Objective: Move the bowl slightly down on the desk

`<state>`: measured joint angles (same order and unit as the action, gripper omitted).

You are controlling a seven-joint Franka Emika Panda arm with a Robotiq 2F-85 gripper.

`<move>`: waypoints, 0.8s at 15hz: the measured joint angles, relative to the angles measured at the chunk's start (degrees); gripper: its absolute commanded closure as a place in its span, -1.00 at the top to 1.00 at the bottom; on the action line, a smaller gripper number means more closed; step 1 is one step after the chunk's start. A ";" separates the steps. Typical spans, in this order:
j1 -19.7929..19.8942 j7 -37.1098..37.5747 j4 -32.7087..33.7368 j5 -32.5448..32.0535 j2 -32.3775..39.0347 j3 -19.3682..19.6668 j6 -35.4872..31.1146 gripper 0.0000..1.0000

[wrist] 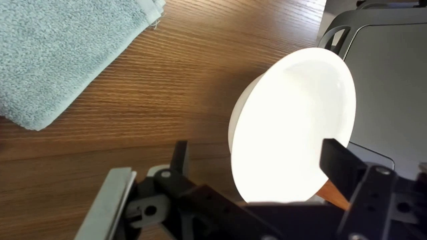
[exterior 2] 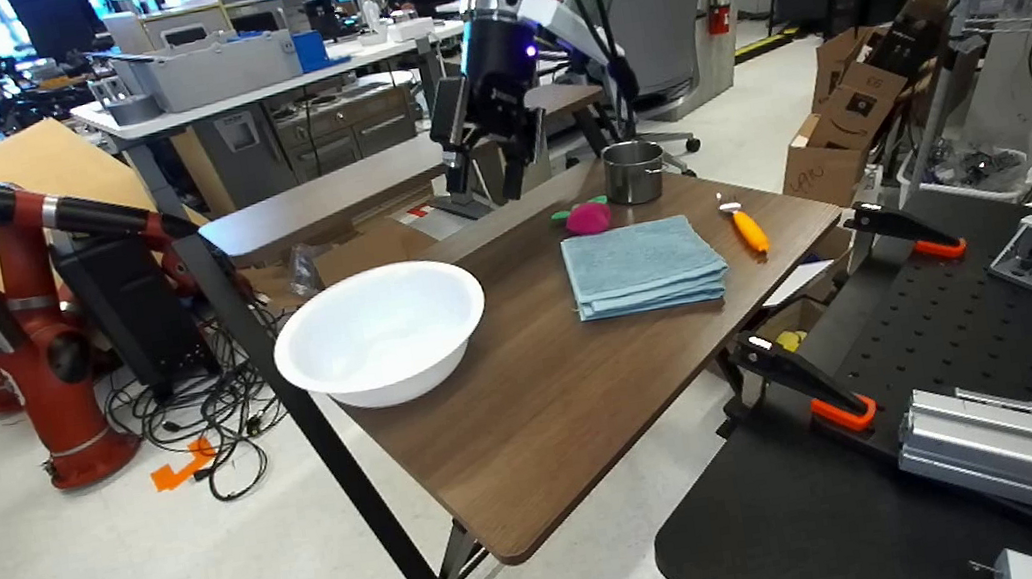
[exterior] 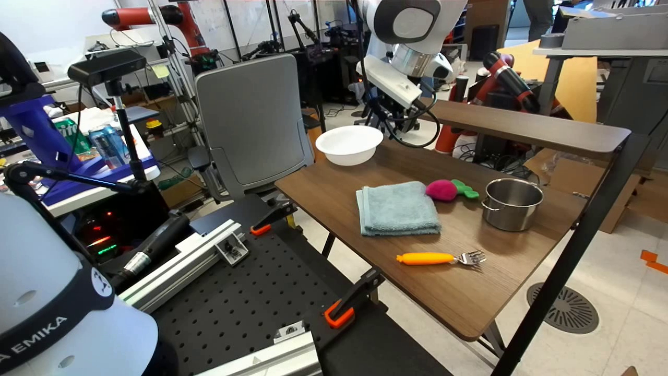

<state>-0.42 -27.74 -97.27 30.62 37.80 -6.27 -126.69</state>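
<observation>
The white bowl (exterior: 348,147) sits upright at the far end of the brown desk (exterior: 469,303) in an exterior view. In an exterior view the bowl (exterior 2: 387,338) is at the desk's end, its rim reaching past the edge of the desk (exterior 2: 538,448). My gripper (exterior 2: 487,180) is in the air above the desk, apart from the bowl. In the wrist view the gripper (wrist: 255,145) is open, fingers wide apart, with nothing held. The bowl (wrist: 287,143) shows beyond the fingers; the right finger covers part of it. The fingers are hard to make out in an exterior view.
A folded teal cloth (exterior: 399,209), a pink and green plush toy (exterior: 443,190), a metal pot (exterior: 511,206) and an orange-handled fork (exterior: 428,258) lie on the desk. A raised shelf (exterior: 543,130) runs along one side. A grey chair (exterior: 253,120) stands close to the bowl's end.
</observation>
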 measured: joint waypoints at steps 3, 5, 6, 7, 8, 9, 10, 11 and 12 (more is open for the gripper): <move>-0.15 4.13 3.30 -2.10 3.29 -1.71 0.05 1.00; -0.55 6.54 5.12 -3.25 5.58 -2.58 0.08 1.00; -0.81 7.73 5.93 -3.91 6.75 -2.96 0.09 1.00; -1.09 8.78 6.63 -4.52 7.82 -3.24 0.09 1.00; -1.45 9.68 7.29 -4.92 8.86 -3.39 0.09 1.00; -1.79 10.50 7.84 -5.38 9.84 -3.53 0.09 1.00; -2.13 11.33 8.41 -5.87 10.74 -3.63 0.09 1.00; -2.45 12.19 8.94 -6.49 11.58 -3.68 0.09 1.00; -2.75 12.85 9.49 -6.85 12.39 -3.70 0.09 1.00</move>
<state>-3.16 -14.89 -87.78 23.77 50.19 -9.96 -126.60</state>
